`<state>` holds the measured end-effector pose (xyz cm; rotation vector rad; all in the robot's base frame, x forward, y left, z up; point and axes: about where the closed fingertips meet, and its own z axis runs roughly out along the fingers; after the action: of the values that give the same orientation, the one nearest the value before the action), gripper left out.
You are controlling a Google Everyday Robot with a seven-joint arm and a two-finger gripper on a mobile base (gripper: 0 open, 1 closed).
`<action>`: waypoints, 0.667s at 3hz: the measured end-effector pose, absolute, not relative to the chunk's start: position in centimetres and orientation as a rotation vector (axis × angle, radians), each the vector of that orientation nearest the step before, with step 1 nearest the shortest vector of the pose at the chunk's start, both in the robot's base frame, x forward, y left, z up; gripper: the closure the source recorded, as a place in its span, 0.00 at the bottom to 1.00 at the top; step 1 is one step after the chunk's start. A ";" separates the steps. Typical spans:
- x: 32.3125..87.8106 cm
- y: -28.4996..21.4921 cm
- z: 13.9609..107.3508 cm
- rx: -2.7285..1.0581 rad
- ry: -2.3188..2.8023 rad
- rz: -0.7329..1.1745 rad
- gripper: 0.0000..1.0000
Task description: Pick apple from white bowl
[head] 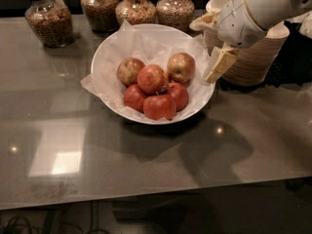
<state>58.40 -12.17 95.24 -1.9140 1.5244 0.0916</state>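
The white bowl [113, 52], lined with crinkled white paper, stands mid-table and holds several apples. The pale yellow-gold apple [181, 67] with a pink blush lies at the bowl's back right. A duller brownish apple [130, 71] lies at the back left, and deeper red apples [152, 79] fill the middle and front. My gripper [212, 43] hovers over the bowl's right rim, just right of the pale apple. It is open and empty, with one tan finger [220, 65] pointing down-left towards the bowl.
Several glass jars of grain [48, 21] stand along the back of the grey table [146, 160]. A stack of beige disposable bowls [253, 57] stands right behind the gripper. The table's front edge runs along the bottom.
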 end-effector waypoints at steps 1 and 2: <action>59.2 -11.7 94.5 -1.931 1.524 0.102 0.17; 59.8 -11.5 93.6 -1.944 1.536 0.128 0.18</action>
<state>59.80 -11.49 93.58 -1.9441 1.5360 0.1277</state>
